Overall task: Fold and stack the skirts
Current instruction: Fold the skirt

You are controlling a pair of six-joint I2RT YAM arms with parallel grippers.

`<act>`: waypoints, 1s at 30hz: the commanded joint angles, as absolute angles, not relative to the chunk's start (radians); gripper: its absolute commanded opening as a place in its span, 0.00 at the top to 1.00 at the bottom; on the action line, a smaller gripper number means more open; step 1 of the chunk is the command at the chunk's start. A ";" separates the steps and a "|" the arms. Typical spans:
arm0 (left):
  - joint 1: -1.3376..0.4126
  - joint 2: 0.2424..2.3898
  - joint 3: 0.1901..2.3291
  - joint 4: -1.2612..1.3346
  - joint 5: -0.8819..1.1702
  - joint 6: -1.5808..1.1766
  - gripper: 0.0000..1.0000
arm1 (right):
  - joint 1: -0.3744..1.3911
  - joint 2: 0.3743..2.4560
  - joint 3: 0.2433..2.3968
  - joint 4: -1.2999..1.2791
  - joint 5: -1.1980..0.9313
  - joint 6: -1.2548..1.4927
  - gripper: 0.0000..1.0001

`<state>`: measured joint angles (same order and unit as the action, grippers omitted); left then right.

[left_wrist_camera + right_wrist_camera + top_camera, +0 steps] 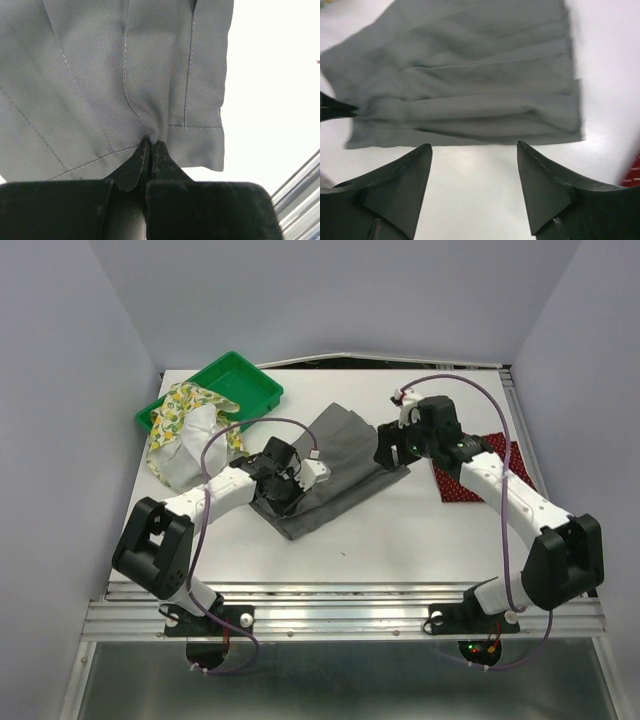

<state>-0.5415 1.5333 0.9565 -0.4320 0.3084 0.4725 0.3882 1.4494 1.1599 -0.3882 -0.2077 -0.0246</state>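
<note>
One grey skirt (345, 465), pinched in left tool (150, 146)

**Green tray sits out in the far-left corner**

Up at the far-left corner of the white counter (400, 530) sits the green tray (240, 378), turned at an angle to the counter's edges, with one corner pointing toward the back. Pale lavender walls (60, 390) box the counter in on the left, back and right. Along the near edge, ribbed metal rails (350, 612) run side to side, and below them there's a dull metal panel (330, 685).
</note>
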 commanded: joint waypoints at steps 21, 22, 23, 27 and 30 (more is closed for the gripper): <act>-0.699 1.454 0.959 -0.426 0.216 0.313 1.00 | 0.613 1.784 0.775 0.311 -0.627 1.078 0.43; -0.701 1.450 0.963 -0.433 0.222 0.313 1.00 | 0.624 1.798 0.778 0.314 -0.624 1.086 0.44; -0.704 1.445 0.965 -0.436 0.230 0.311 1.00 | 0.624 1.808 0.778 0.316 -0.620 1.098 0.46; -0.721 1.419 0.968 -0.446 0.259 0.308 1.00 | 0.660 1.883 0.788 0.363 -0.617 1.124 0.63; -0.750 1.407 0.965 -0.448 0.267 0.310 1.00 | 0.660 1.913 0.799 0.374 -0.614 1.134 0.76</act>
<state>-0.7166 1.4590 0.9318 -0.4221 0.2279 0.3222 0.6476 1.8713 0.7727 0.3248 -0.6464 1.1015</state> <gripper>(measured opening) 0.048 0.305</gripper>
